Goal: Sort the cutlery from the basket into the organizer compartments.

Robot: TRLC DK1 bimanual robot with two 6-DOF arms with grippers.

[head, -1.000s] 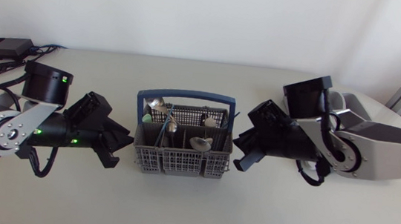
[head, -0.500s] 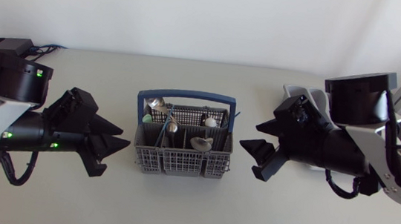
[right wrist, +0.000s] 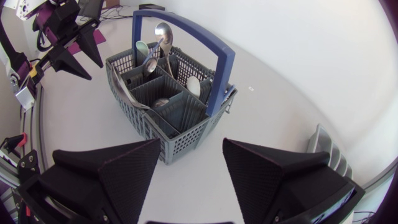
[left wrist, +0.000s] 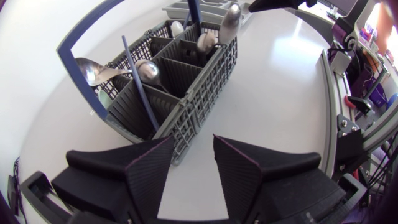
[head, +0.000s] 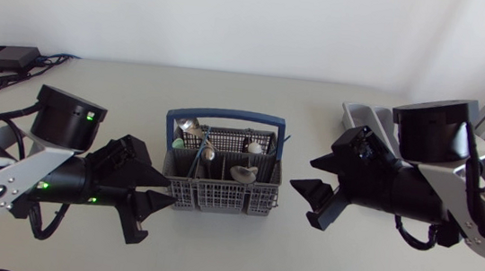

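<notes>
left pincer (head: 171, 190): fingers apart, nothing between them, tips just short of the nearest corner of the basket (head: 227, 114); no contact that I can see. right pincer (head: 303, 175): also apart and empty, pointed at the basket's opposite end with a clear gap to its wall. So the basket sits on the surface (head: 212, 254) between the two pincers, its blue handle arching over it. The cutlery is all in the basket: spoon bowls stick up out of several cells, and one spoon (left wrist: 93, 70) is tilted over against the handle, ahead of the left pincer. A thin blue rod (left wrist: 138, 81) slants through a cell there too; can't tell what it is. The shafts are buried in the cells, so I can't say whether any are forks or knives and can't get a count. The organizer (head: 359, 113) is behind the right pincer, beside its arm. The arm covers most of it; only a grey corner with a few dividers shows, and the contents aren't readable. The right wrist view catches just a sliver of its ribs beside the pincer, cut off. The left wrist view has it far ahead, past the basket, too cropped to read compartments.
</notes>
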